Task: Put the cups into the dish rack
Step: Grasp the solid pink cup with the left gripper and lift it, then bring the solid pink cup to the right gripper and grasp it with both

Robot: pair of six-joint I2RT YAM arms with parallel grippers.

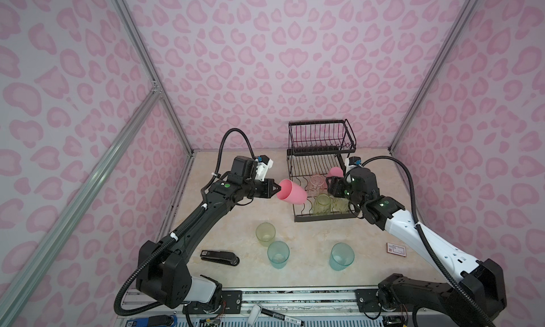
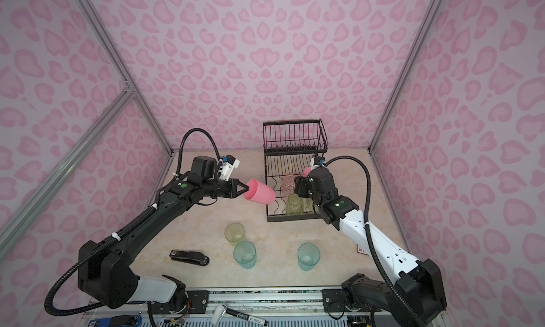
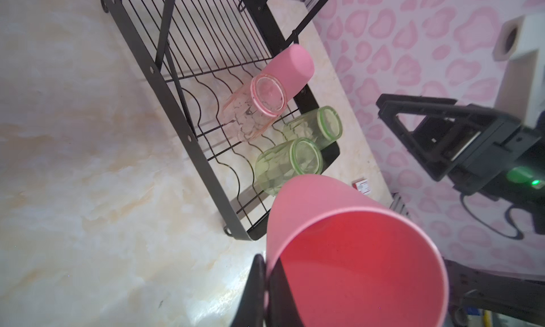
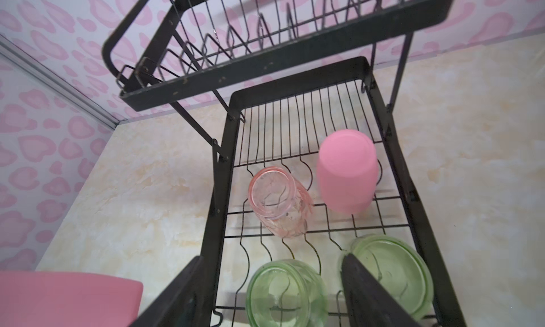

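Pink cup (image 1: 290,192) hangs on its side above the surface (image 1: 259,213), pinched at the rim by the left gripper (image 1: 278,189). Jaws are clamped tight on the cup wall, w/ one finger (image 3: 254,290) outside & the other inside the mouth. Mouth faces the gripper & base points at the dish rack (image 1: 321,133), just beside the left edge of its lower tier.

Right gripper (image 4: 272,256) hovers over the front right part of the lower tier. Jaws stand partway apart w/ nothing clamped btwn them. The front-left yellow-green cup (image 4: 286,293) shows below the gap, clear of both fingers.

Lower tier holds 4 cups, all base up:
- second pink cup (image 4: 348,175) at the back right
- clear orange-pink cup (image 4: 277,204) just left of it, tilted
- front-left yellow-green cup in the front row, w/ the front-right yellow-green cup (image 4: 392,263) next to it, partly behind a gripper finger

On the surface, in front of the rack, 3 cups stand mouth up:
- third yellow-green cup (image 1: 265,233)
- left teal cup (image 1: 278,254) just beside it on the near side
- right teal cup (image 1: 341,256), well apart to the right

Black stapler (image 1: 219,257) lies left of the teal cups. Small red & white card (image 1: 396,248) lies near the right arm.
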